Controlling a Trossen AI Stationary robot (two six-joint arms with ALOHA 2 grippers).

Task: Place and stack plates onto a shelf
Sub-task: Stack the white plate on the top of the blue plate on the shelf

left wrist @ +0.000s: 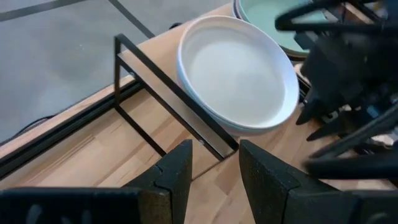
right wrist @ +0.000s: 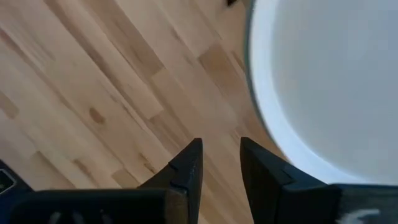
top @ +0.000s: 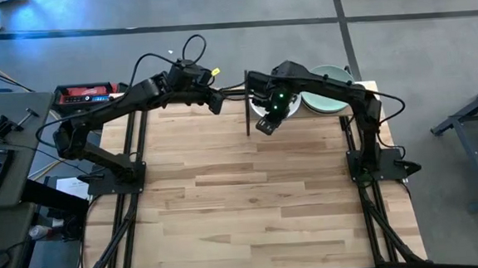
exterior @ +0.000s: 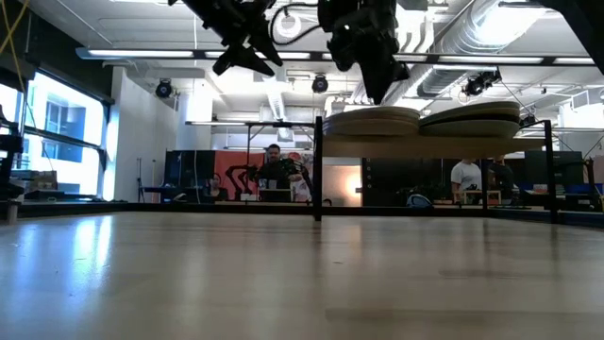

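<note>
The worktop (top: 251, 200) is bare slatted wood, with the shelf (left wrist: 163, 93) at its far edge. On the shelf sit two plate stacks side by side: a white plate (left wrist: 239, 71) tops the left one and a mint plate (top: 330, 99) tops the right. The right gripper (top: 263, 126) hangs just above the white plate's near rim, fingers (right wrist: 186, 171) slightly parted and empty. The left gripper (top: 216, 102) hovers beside the shelf, fingers (left wrist: 177, 174) apart, holding nothing.

high: overhead, down | low: table-level, across | wrists: close | shared: white plate (left wrist: 239, 74) on shelf (left wrist: 155, 81)
</note>
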